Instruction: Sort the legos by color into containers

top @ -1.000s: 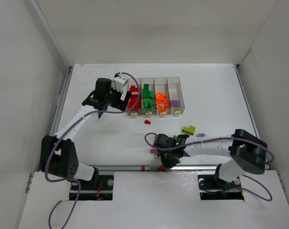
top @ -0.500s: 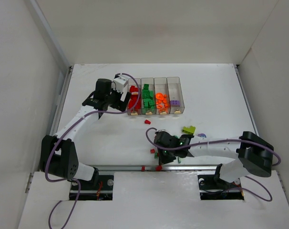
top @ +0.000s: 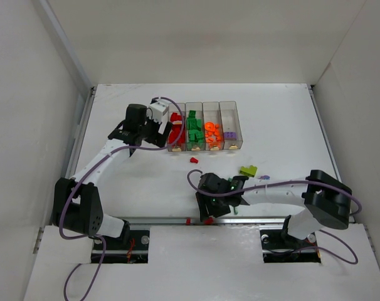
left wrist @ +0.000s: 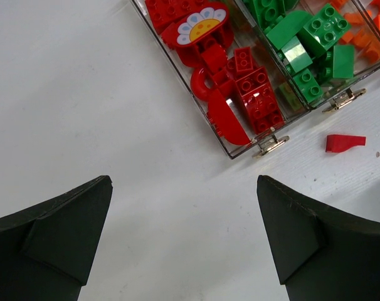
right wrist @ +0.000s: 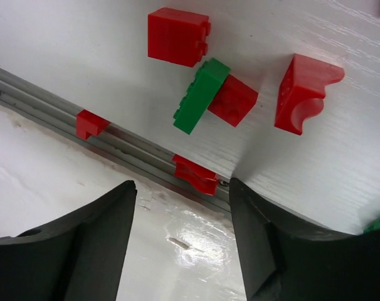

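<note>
The containers [top: 227,103], clear bins in a row, hold red, green, orange and purple legos. In the left wrist view the red bin [left wrist: 222,145] and the green bricks [left wrist: 303,44] lie up right, with a loose red wedge [left wrist: 345,142] beyond. My left gripper [top: 140,133] [left wrist: 184,182] is open over bare table left of the bins. My right gripper [top: 216,199] [right wrist: 182,185] is open and empty above the table's near edge. Just past it lie a red brick [right wrist: 177,28], a green brick [right wrist: 201,95] leaning on a red one [right wrist: 234,100], and a red arch piece [right wrist: 306,91].
A grey rail [right wrist: 46,94] runs along the near edge with two red bits [right wrist: 91,123] [right wrist: 195,174] lodged in it. A lime-yellow piece [top: 248,170], a small purple bit [top: 264,178] and a red wedge [top: 194,160] lie loose between the bins and the right arm.
My right gripper has gone from shut to open and has shifted left. The left arm has stayed still.
</note>
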`<state>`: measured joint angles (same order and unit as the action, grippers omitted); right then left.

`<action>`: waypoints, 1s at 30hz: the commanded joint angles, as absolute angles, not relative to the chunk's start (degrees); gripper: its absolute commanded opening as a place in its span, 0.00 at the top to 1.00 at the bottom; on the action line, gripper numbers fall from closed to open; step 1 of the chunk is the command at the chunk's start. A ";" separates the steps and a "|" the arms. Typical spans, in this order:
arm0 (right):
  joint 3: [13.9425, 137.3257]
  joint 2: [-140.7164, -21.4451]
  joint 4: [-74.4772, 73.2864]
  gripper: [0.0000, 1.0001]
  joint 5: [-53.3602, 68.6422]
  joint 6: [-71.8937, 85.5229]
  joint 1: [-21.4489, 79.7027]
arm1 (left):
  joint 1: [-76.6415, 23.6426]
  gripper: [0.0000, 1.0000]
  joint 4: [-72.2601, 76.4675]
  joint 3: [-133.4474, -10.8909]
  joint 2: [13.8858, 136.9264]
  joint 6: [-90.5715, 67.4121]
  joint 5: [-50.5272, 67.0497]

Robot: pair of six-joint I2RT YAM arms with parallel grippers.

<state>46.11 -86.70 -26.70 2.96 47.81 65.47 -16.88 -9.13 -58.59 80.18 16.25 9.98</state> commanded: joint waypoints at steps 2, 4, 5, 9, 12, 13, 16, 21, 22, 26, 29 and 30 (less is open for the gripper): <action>48.42 -88.42 -30.58 0.32 0.62 49.21 66.62 | -16.96 0.00 -8.88 -57.57 77.96 16.87 9.67; 49.12 -89.30 -31.20 0.31 0.62 49.74 66.62 | -16.96 0.00 -8.88 -57.57 77.96 16.87 9.67; 49.13 -90.25 -32.16 0.31 0.09 49.75 67.23 | -16.96 0.00 -8.88 -57.57 77.96 16.87 9.06; 51.67 -92.54 -35.41 0.31 -2.19 52.73 68.64 | -16.96 0.00 -10.10 -58.88 78.49 15.56 8.53; 51.68 -92.55 -36.04 0.31 -2.72 55.28 68.64 | -16.96 0.00 -10.72 -58.89 78.49 13.45 6.34; 51.68 -92.55 -36.04 0.31 -3.25 56.41 68.64 | -16.96 0.00 -10.72 -59.50 78.49 12.66 5.46; 52.90 -93.07 -37.96 0.31 -5.18 58.35 69.35 | -16.96 0.00 -11.43 -60.02 79.01 8.10 0.72; 54.84 -95.71 -38.50 0.27 -6.77 60.12 71.28 | -16.96 0.00 -11.43 -60.03 78.49 -0.69 -7.19; 54.84 -96.23 -38.50 0.27 -7.46 60.12 71.89 | -16.96 0.00 -11.43 -60.03 77.88 -2.10 -7.99; 56.78 -98.00 -39.64 0.27 -9.75 61.43 72.42 | -18.89 0.00 -12.48 -58.63 76.21 -6.06 -10.90; 57.48 -98.00 -40.78 0.27 -11.68 64.50 72.42 | -18.90 0.00 -11.44 -56.52 74.72 -6.68 -11.59; 56.96 -97.48 -40.78 0.29 -12.21 65.56 72.42 | -20.29 0.00 -10.29 -55.90 74.71 -6.68 -12.56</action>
<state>55.53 -97.67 -40.32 -7.31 62.22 71.99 -18.83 -11.92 -57.25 78.06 -3.53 -8.99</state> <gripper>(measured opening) 0.720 0.997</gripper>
